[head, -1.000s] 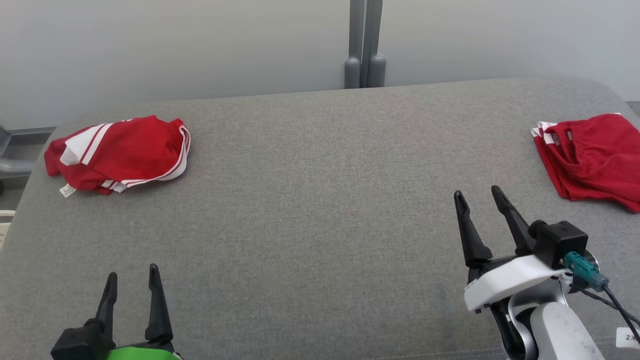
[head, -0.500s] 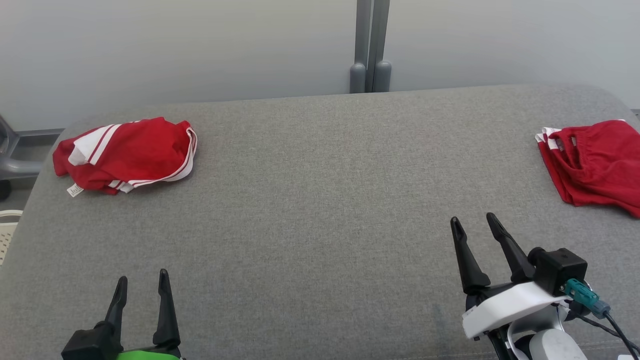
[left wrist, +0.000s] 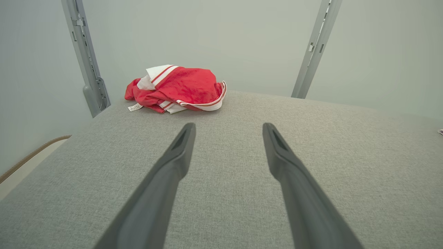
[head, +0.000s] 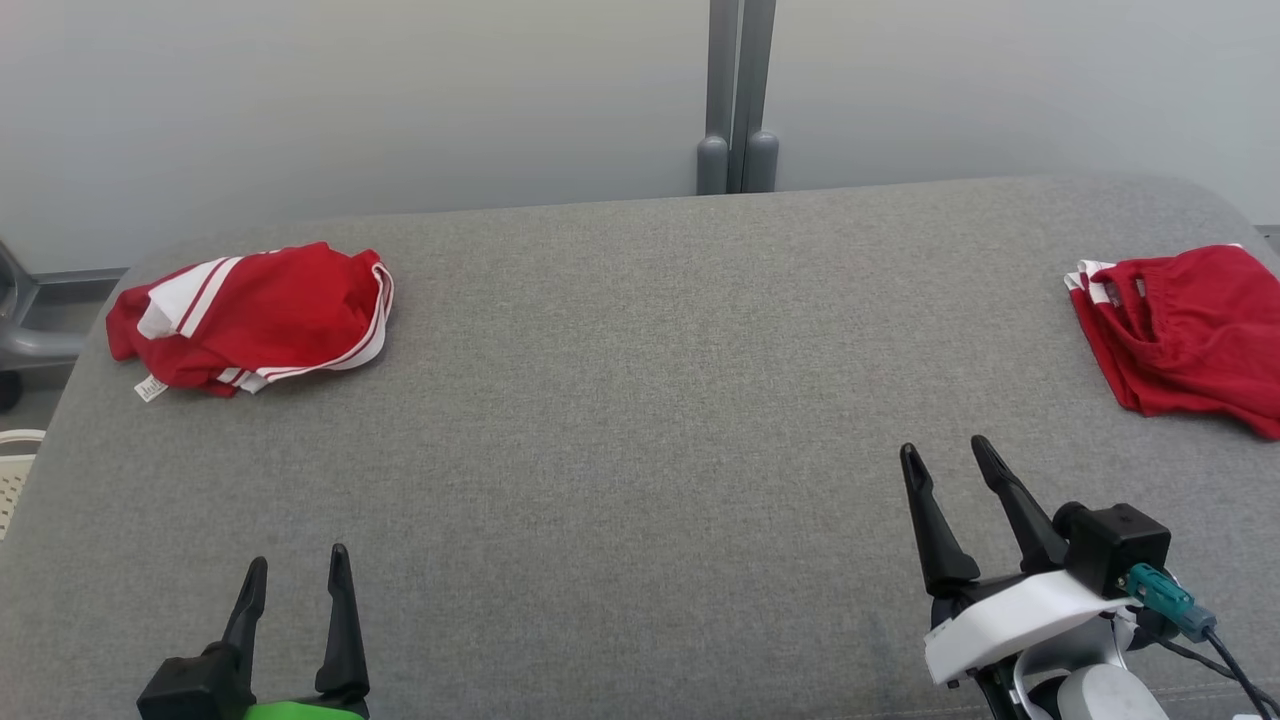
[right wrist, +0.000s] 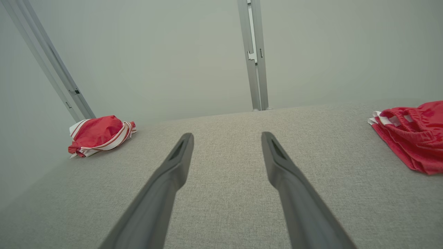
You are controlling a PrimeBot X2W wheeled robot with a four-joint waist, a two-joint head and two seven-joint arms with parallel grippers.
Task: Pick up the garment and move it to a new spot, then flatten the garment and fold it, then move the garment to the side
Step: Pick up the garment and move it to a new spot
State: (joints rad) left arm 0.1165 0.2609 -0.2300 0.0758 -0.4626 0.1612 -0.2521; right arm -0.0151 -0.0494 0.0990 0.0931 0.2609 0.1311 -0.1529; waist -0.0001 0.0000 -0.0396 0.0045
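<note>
Two red garments lie on the grey padded tabletop (head: 640,420), well apart from each other. The striped red garment (head: 250,318) is bunched up near the far left corner, its white bands turned outward, close to the rounded left edge. A small white label (head: 150,389) sticks out from its near left side and lies flat on the cloth; in the left wrist view there is dark printing on it, but the letters are too small for me to read with any certainty. The plain red garment (head: 1180,335) lies flatter at the far right, its gathered waistband facing inward and its outer part cut off by the frame, so I cannot tell how near the table's edge it reaches. Between the two runs a broad stretch of bare grey fabric, from the back edge to the front. The left gripper (head: 299,556) is over the near left part, fingers spread apart and holding nothing. The right gripper (head: 944,446) is over the near right part, fingers likewise apart, just short of the plain garment. A grey upright post (head: 738,100) stands behind the back edge.
</note>
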